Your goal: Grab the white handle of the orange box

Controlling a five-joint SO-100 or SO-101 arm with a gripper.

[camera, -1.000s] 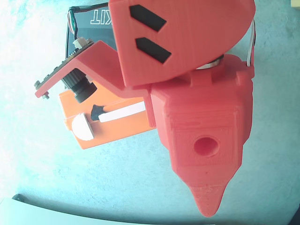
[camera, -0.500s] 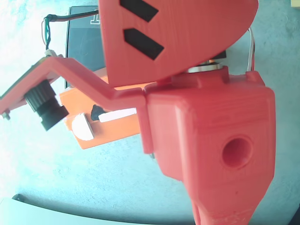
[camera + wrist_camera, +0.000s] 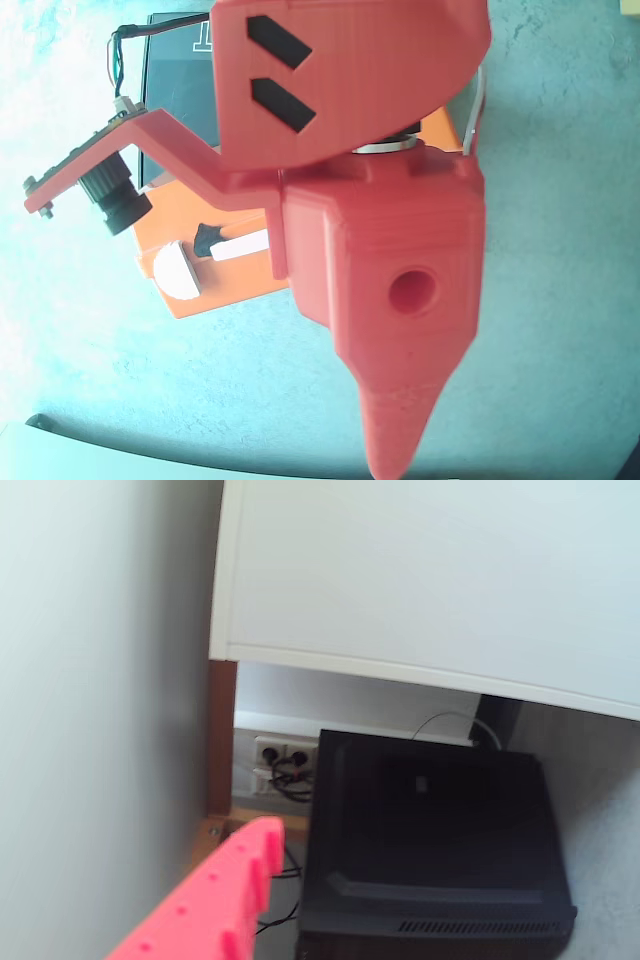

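In the overhead view the red 3D-printed gripper [image 3: 385, 290] fills the middle, close to the camera, and covers most of the orange box [image 3: 235, 285]. The box's left end shows, with one white round knob [image 3: 180, 270]. A short piece of the white handle [image 3: 242, 245] with its black end piece runs under the gripper. A pale strip [image 3: 477, 105] shows at the gripper's upper right. One pointed finger [image 3: 398, 430] reaches toward the bottom edge. Whether the jaws are open or shut is hidden. The wrist view shows only one red finger [image 3: 215, 900], not the box.
A flat black box with white lettering [image 3: 180, 95] lies behind the orange box. The wrist camera [image 3: 112, 192] and its wires stick out on the left. The wrist view looks out at a white cabinet [image 3: 420, 570], wall sockets [image 3: 285, 760] and a black case [image 3: 430, 840].
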